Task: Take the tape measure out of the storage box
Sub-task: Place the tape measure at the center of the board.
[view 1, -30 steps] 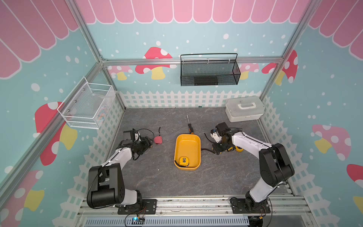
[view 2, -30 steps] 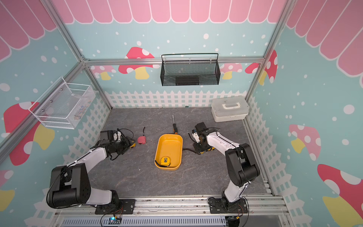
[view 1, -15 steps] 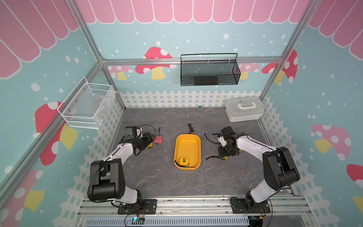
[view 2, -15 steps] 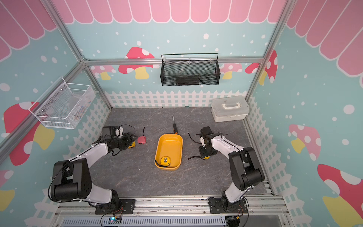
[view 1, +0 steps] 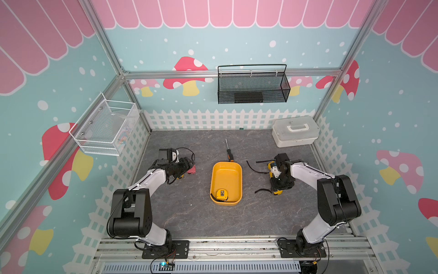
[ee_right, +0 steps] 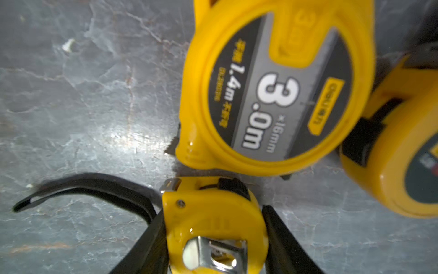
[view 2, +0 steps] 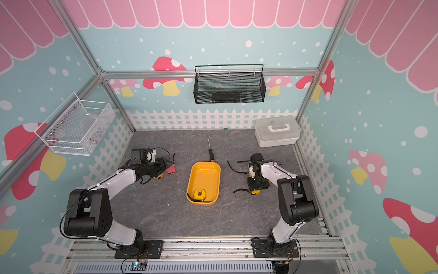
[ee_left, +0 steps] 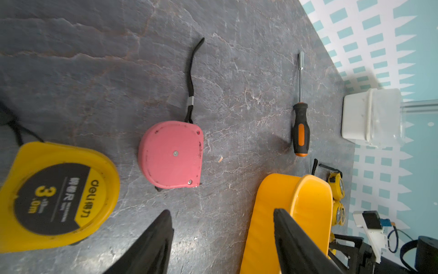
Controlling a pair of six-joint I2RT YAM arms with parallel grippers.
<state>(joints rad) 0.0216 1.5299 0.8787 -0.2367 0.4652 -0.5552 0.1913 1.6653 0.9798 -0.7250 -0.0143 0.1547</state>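
Right gripper [ee_right: 214,211] is partly closed and clamped on a small tape measure [ee_right: 213,227]. Its black fingers [ee_right: 147,244] press on both sides of the yellow case. The case sits on the desk [view 1: 189,218] at about 3 o'clock from the storage box [view 1: 240,180], with its black strap trailing off. A big tape measure [ee_right: 272,90] lies just beside it.

Left gripper [ee_left: 221,211] is spread wide with nothing between the jaws. It's low over the desk at roughly 9 o'clock from the box, and a pink tape measure [ee_left: 170,154] lies near its tips.

One tape measure [view 1: 221,194] is still in the storage box, flat at the 6 o'clock end. A screwdriver [view 1: 229,151] lies just off the 12 o'clock end.

Compared with a second ago, the right gripper has pulled away from the box rim toward 4 o'clock, taking the small tape measure and strap with it. The left one has nudged toward 1 o'clock. The tape measure in the box and the pink one haven't budged.
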